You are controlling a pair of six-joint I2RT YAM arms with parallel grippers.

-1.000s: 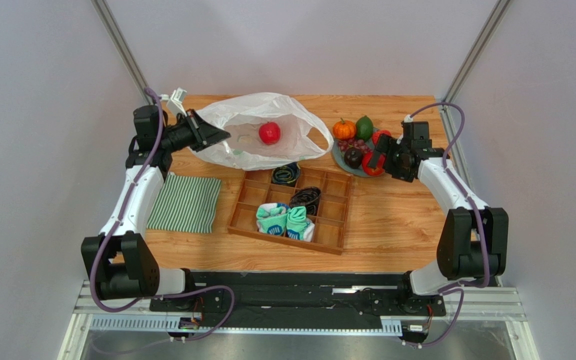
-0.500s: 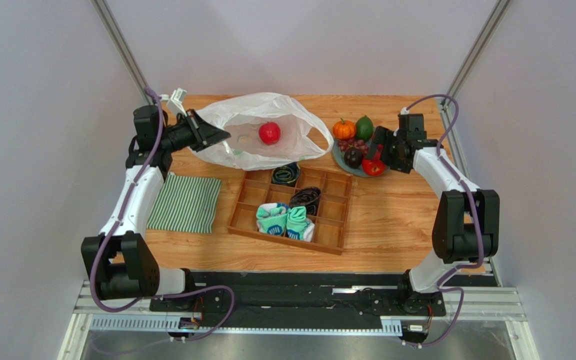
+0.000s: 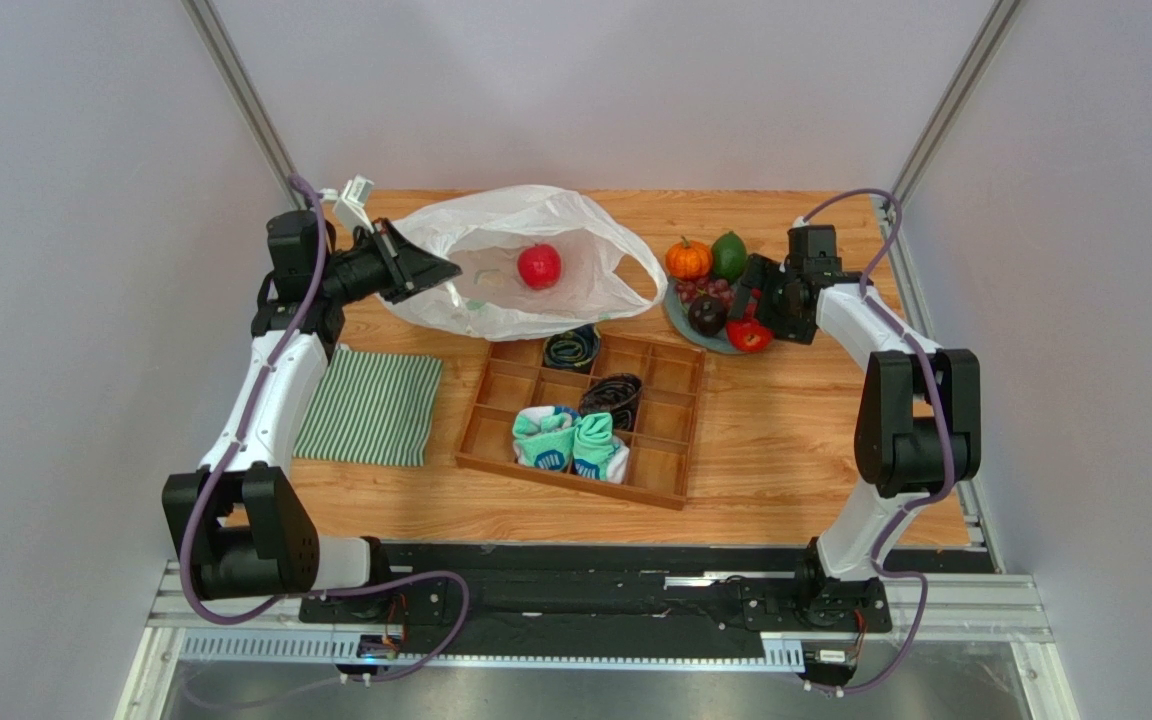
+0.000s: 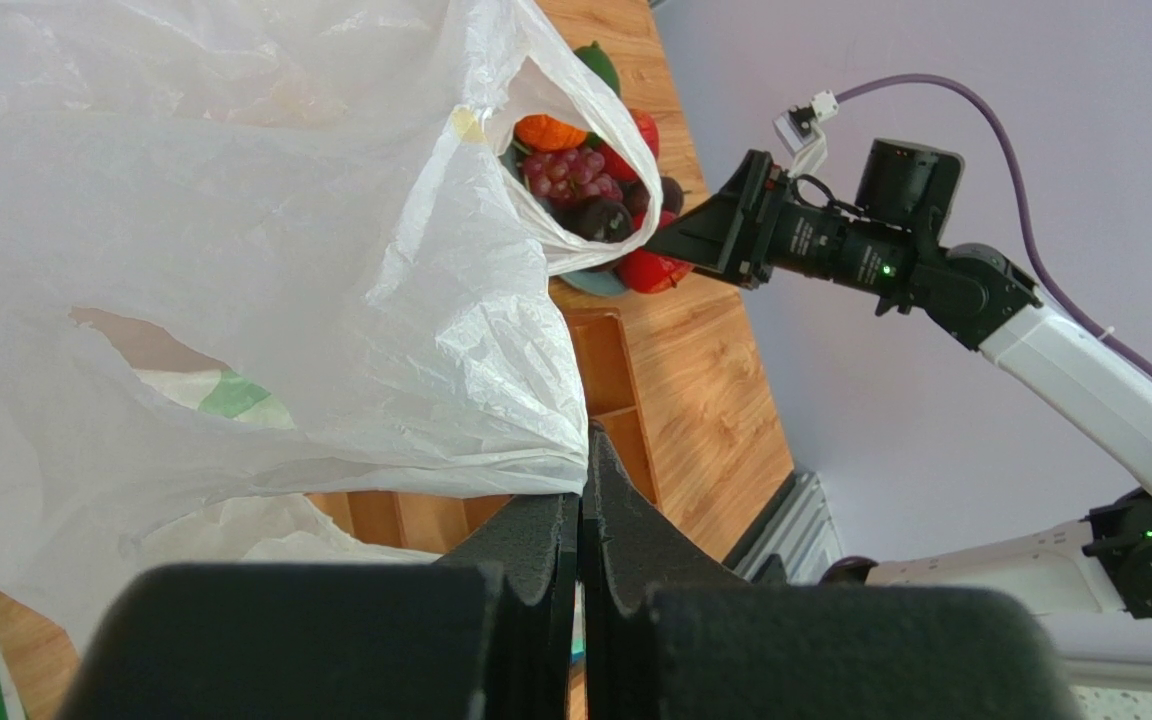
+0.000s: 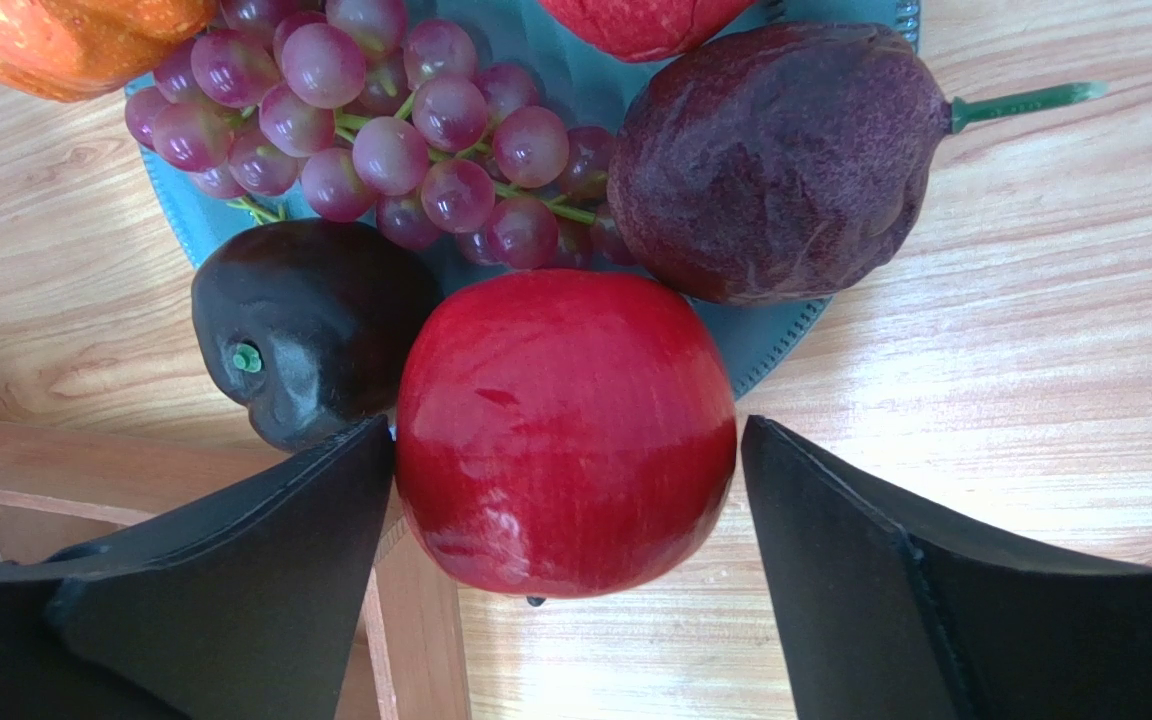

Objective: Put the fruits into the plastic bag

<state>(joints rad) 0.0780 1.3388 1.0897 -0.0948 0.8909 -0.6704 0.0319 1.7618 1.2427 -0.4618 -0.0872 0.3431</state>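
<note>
The plastic bag [image 3: 537,225] lies at the back left of the table with one red apple [image 3: 539,266] inside. My left gripper [image 3: 425,270] is shut on the bag's edge [image 4: 537,450] and holds the mouth up. A teal plate [image 3: 678,318] at the back right holds an orange pumpkin [image 3: 687,258], a green avocado [image 3: 729,255], grapes [image 5: 387,135], a dark fruit [image 5: 304,330] and a purple fruit [image 5: 778,158]. My right gripper [image 5: 567,428] is open, with one finger on each side of a red apple [image 5: 567,390] at the plate's near edge.
A wooden divided tray [image 3: 470,435] with teal socks [image 3: 572,440] and coiled dark cables sits mid-table. A green-and-white striped cloth [image 3: 372,405] lies to its left.
My right arm has swung in toward the plate and its open fingers have come down around the red apple. The left arm and the bag have not moved.
</note>
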